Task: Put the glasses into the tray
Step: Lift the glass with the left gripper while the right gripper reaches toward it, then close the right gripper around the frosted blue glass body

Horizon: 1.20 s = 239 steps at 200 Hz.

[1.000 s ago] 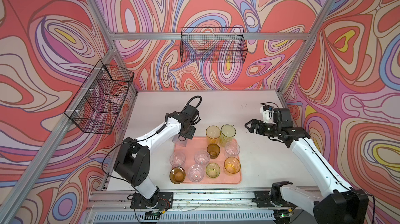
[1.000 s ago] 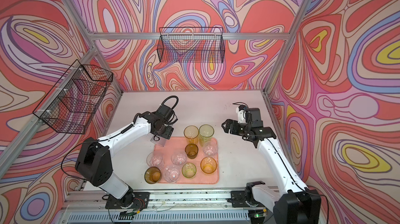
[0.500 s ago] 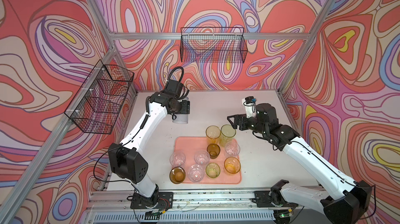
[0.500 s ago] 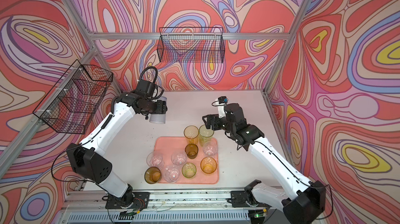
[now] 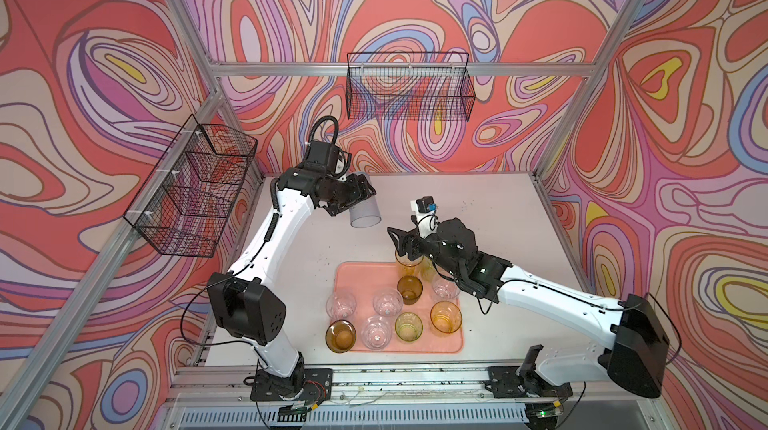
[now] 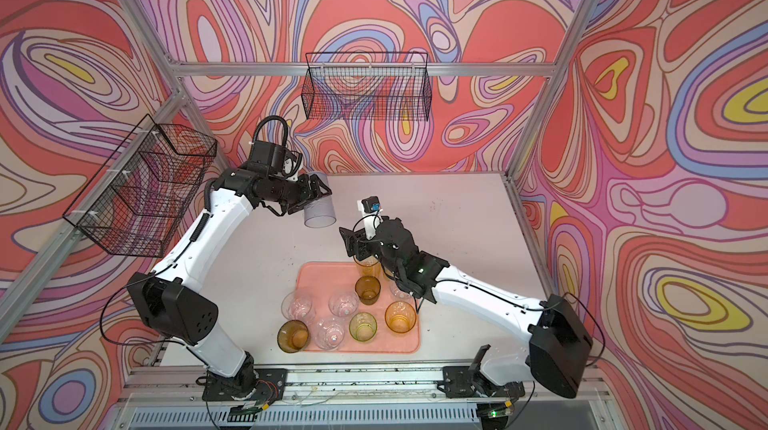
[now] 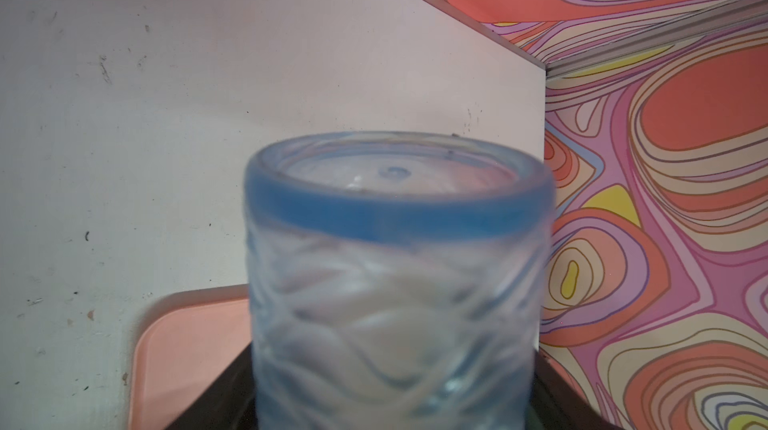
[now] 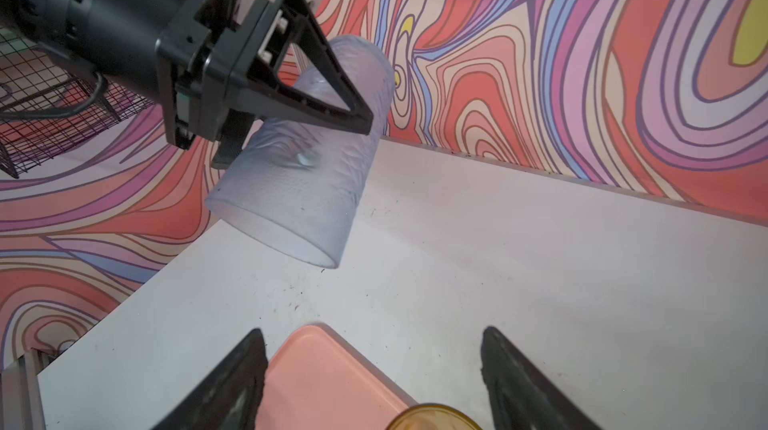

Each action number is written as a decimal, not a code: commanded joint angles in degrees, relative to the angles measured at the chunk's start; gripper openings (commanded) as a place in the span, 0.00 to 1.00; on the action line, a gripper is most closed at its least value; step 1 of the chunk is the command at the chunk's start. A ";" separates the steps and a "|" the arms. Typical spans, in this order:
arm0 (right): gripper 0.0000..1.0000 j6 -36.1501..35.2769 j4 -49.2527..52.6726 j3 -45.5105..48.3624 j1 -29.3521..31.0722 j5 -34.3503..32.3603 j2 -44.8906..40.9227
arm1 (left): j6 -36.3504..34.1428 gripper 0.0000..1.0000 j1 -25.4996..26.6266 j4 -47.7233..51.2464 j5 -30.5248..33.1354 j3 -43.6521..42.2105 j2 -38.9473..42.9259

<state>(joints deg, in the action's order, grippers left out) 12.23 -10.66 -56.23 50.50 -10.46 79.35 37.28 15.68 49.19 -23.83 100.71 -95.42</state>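
Pictured from above: we see the left gripper [image 5: 354,199] clamped on the tall pale blue textured tumbler [image 5: 365,212], fingers pressed against the glass's sides. The glass hangs tilted over the pale grey tabletop [image 5: 478,207], to the far left of the flat salmon-pink tray [image 5: 357,278] and well apart from it. In the left wrist view the same tumbler [image 7: 395,290] fills the foreground, blurred, with a rounded corner of the tray [image 7: 187,344] showing beside it.

The right gripper [image 5: 400,243] hovers over the tray's far edge, its fingers [image 8: 232,382] spread wide with nothing between them, just above a taller yellow tumbler [image 5: 409,267] standing there.

We count eight short glasses upright on the tray. They are a short brown-amber tumbler [image 5: 409,290] just near of the yellow one, four short clear tumblers [image 5: 387,302], a short green tumbler [image 5: 408,326], a short orange tumbler [image 5: 445,317], and a second brown-amber tumbler [image 5: 340,336] at the near left corner.

Two black wire baskets [image 5: 409,91] hang on the left and far walls.
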 commanded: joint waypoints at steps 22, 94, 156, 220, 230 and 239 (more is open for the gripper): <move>0.80 -0.63 -10.24 -1.49 1.79 -0.23 4.67 | 6.01 0.42 -0.40 -4.44 -3.70 -3.13 5.60; 0.45 1.88 -14.43 -3.22 2.38 -1.84 7.52 | 10.10 0.42 -0.74 -9.90 -6.69 -12.81 10.18; 0.09 3.16 -11.33 -6.87 2.39 -4.30 9.14 | 13.61 0.43 -1.35 -13.27 -8.44 -16.16 12.60; 0.00 3.77 -6.76 -9.31 2.41 -2.59 9.58 | 15.76 0.43 -2.45 -16.19 -9.15 -20.77 15.81; 0.00 4.06 -6.32 -9.56 2.41 -1.80 9.66 | 15.14 0.44 -2.43 -15.24 -8.93 -20.32 15.79; 0.00 4.46 -5.57 -10.07 2.37 -1.45 9.93 | 15.46 0.44 -2.43 -15.27 -8.91 -20.50 16.00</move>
<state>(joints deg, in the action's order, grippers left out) 14.13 -14.98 -62.87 53.04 -13.61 88.66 53.63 12.73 33.17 -29.19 80.82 -81.54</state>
